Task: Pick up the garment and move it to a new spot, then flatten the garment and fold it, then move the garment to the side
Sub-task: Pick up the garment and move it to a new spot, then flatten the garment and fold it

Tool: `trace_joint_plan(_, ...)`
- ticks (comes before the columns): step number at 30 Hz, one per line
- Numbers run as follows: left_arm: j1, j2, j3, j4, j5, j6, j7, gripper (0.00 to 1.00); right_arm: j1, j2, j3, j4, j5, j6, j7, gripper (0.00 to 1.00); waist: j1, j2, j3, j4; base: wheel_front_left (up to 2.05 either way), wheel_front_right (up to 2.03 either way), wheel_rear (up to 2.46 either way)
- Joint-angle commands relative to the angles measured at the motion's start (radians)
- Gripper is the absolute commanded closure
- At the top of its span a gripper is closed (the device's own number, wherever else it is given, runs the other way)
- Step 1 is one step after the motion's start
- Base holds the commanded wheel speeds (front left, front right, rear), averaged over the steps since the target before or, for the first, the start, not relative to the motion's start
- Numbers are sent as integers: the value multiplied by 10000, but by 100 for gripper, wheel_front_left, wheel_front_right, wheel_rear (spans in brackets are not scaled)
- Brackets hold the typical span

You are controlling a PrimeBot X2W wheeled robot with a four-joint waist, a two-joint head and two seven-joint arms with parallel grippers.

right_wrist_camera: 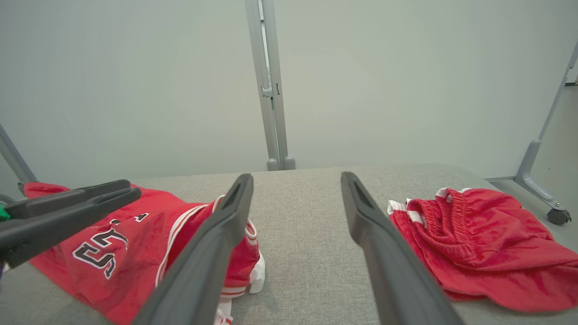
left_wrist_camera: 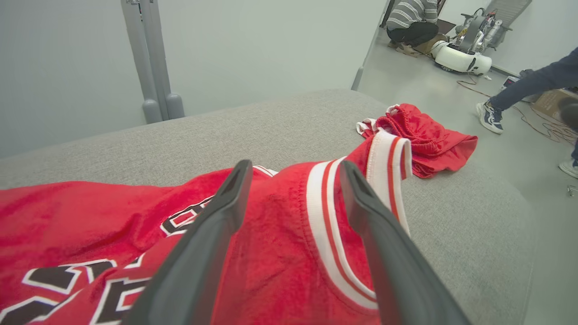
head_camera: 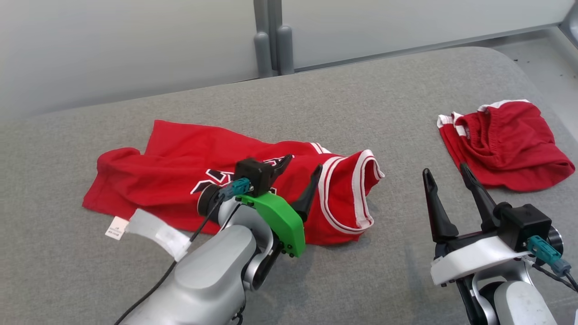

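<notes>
The garment (head_camera: 180, 167) is a red jersey with white-striped trim and black-and-white lettering. It lies rumpled on the grey padded surface (head_camera: 397, 90), left of centre. My left gripper (head_camera: 303, 163) hovers open just above the jersey's right part, by the striped trim, holding nothing. In the left wrist view its fingers (left_wrist_camera: 216, 225) straddle the red cloth (left_wrist_camera: 289, 234) without pinching it. My right gripper (head_camera: 445, 169) stands open and empty over bare surface to the jersey's right. In the right wrist view the right gripper (right_wrist_camera: 296, 177) has the jersey (right_wrist_camera: 135, 234) to its left.
Red shorts (head_camera: 505, 144) lie crumpled at the right, near the surface's rounded edge. A white label (head_camera: 116, 228) sticks out at the jersey's lower left. Grey partition posts (head_camera: 271, 40) stand behind. On the floor beyond are a person's foot (left_wrist_camera: 490, 117) and a seated person (left_wrist_camera: 411, 22).
</notes>
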Motion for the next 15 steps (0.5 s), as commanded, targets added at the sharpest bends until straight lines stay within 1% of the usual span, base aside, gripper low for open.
trace_joint_plan(1, 204, 100, 67, -154, -17, 80, -76, 0, 163, -27, 18, -26, -54, 1, 46, 0, 1, 49, -98, 144, 0, 0, 0)
trace_joint_plan(7, 930, 498, 442, -1113, 71, 501, -223, 0, 380, -24, 456, 238, -88, 1, 296, 0, 1, 49, -142, 361, 0, 0, 0)
trace_joint_plan(12, 1745, 908, 828, -2221, 267, 968, -285, 0, 452, -26, 1056, 930, -194, 1, 615, 0, 1, 49, -206, 684, 0, 0, 0)
trace_joint_plan(13, 1745, 908, 828, -2221, 267, 968, -285, 0, 452, -26, 1056, 930, -194, 1, 615, 0, 1, 49, -206, 684, 0, 0, 0)
trace_joint_plan(15, 2061, 1097, 1097, -2737, 403, 1184, -282, 0, 436, -27, 1297, 1340, -314, 1, 726, 0, 1, 49, -218, 865, 0, 0, 0)
